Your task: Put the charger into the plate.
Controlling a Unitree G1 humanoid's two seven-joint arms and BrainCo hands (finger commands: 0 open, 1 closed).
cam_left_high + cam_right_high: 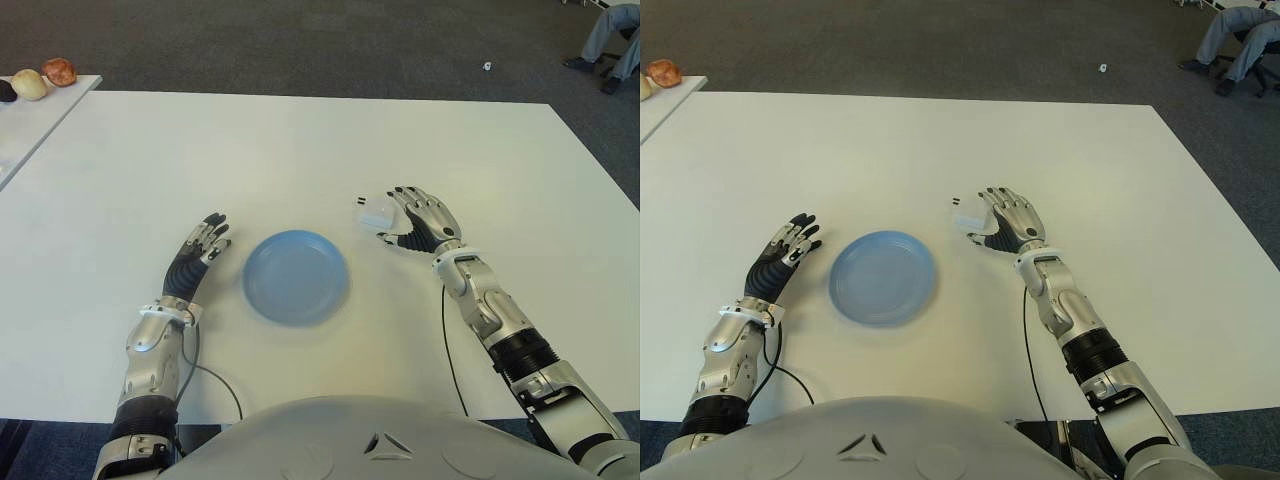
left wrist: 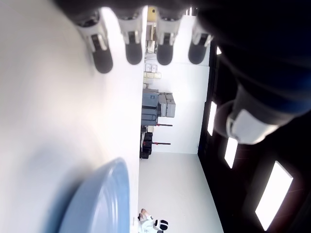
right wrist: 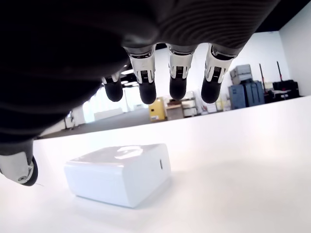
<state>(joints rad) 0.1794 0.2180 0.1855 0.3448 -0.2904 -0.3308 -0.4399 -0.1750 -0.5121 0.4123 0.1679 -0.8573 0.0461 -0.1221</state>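
A small white charger [image 1: 375, 215] with dark prongs lies on the white table [image 1: 300, 150], a little to the right of a round blue plate [image 1: 296, 276]. My right hand [image 1: 418, 220] hovers just right of and partly over the charger, fingers spread; in the right wrist view the charger [image 3: 119, 173] sits on the table under the extended fingers [image 3: 178, 77], untouched. My left hand [image 1: 200, 248] shows left of the plate with fingers stretched out, holding nothing. The plate rim [image 2: 104, 204] appears in the left wrist view.
A second table [image 1: 30, 115] at the far left carries some round food items [image 1: 45, 78]. A seated person's legs [image 1: 612, 45] show at the far right on the carpet. A cable [image 1: 215, 385] runs along the table by my left forearm.
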